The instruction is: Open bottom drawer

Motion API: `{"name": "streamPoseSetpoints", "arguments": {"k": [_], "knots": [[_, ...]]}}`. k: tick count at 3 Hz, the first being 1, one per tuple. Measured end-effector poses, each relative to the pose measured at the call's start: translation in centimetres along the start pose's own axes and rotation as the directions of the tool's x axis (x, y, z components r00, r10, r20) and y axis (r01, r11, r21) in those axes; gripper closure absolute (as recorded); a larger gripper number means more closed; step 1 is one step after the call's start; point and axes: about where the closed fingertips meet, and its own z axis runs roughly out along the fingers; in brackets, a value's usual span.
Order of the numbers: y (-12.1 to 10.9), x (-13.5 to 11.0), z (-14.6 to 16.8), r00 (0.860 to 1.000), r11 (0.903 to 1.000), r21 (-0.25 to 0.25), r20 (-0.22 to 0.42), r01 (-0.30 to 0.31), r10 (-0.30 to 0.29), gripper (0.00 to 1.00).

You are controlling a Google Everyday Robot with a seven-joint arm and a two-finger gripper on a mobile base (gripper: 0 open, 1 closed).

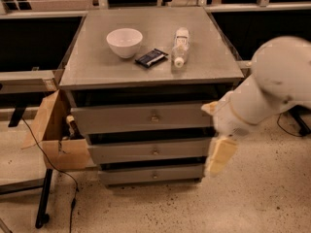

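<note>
Now, claw (218, 158) low right, beside bottom drawer (153, 174)

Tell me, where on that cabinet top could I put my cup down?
On the top, the front strip ahead of the bowl, packet and bottle is bare; so is the back edge. Those three crowd the middle. The gripper hangs by the bottom drawer, at its right end.

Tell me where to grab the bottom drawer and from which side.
Grip the small round centre knob on the bottom drawer, coming straight in from the front: the face is flat, with no other handle showing. The end effector hangs by the drawer's right end in view, so it would likely need to shift toward the centre.
</note>
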Motion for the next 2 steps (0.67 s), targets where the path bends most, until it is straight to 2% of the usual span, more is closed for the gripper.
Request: {"name": "streamPoseSetpoints", "arguments": {"k": [1, 2], "knots": [[3.0, -1.0, 13.4, 0.993, 0.9931, -0.117, 0.115, -0.004, 0.018, 0.00], [1.7, -1.2, 13.5, 0.991, 0.9971, -0.074, 0.129, -0.016, 0.025, 0.00]]}}
